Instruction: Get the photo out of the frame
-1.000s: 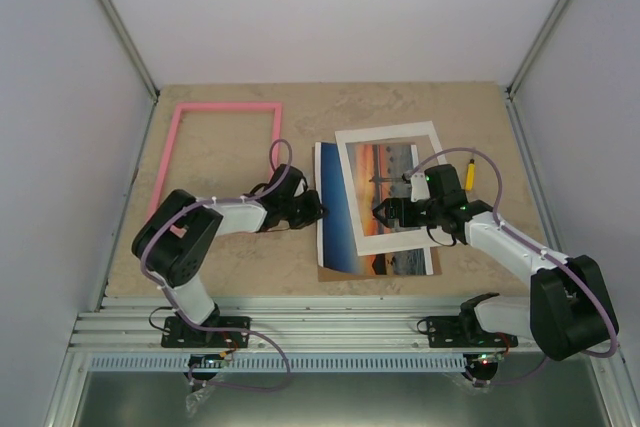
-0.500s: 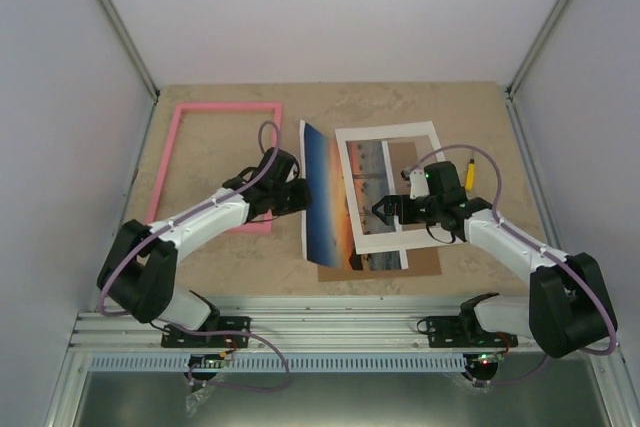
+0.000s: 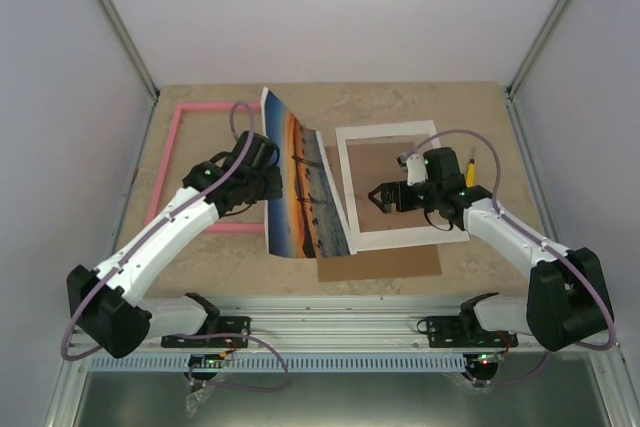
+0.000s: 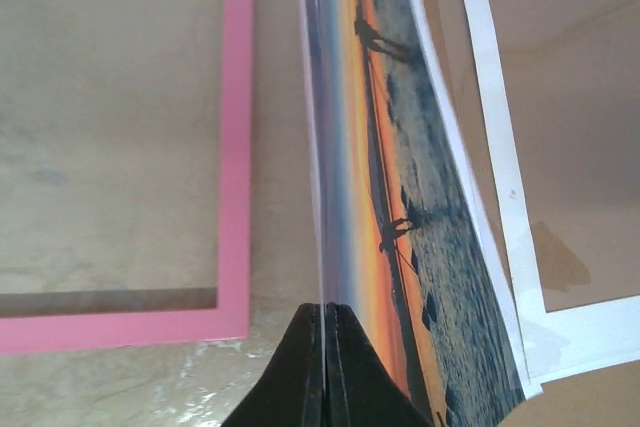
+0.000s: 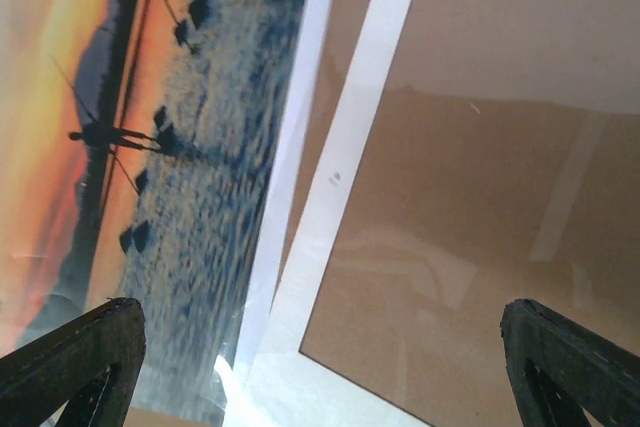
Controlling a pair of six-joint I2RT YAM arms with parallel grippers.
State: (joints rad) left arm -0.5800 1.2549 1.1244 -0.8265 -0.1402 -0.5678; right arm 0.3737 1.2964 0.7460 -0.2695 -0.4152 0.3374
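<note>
Left gripper [image 3: 266, 181] is clamped tight on the photo [image 3: 305, 187]. The wrist view shows both black fingers [image 4: 300, 367] pressed together with the print's left edge pinched between them. The photo is up off the table [image 3: 400, 97] on that side. It tilts steeply and bows a little, with the orange sunset and dark figures facing right. Its far corner points toward the table's back edge, and its right edge hangs over the left strip of the white mat [image 3: 390, 132]. Whether that edge touches the mat, I cannot tell.

The photo is nearly clear of the white mat. The pink frame lies flat along the table's left edge, just left of the gripper, and bare table shows through its opening.

On the other side, the right gripper [image 3: 378, 197] has its jaws spread wide and grips nothing. It hovers low over the left part of the mat and points at the photo. The mat lies right of the table's middle on the brown backing board [image 3: 380, 264]. The board shows through the mat's window and sticks out toward the near edge.
</note>
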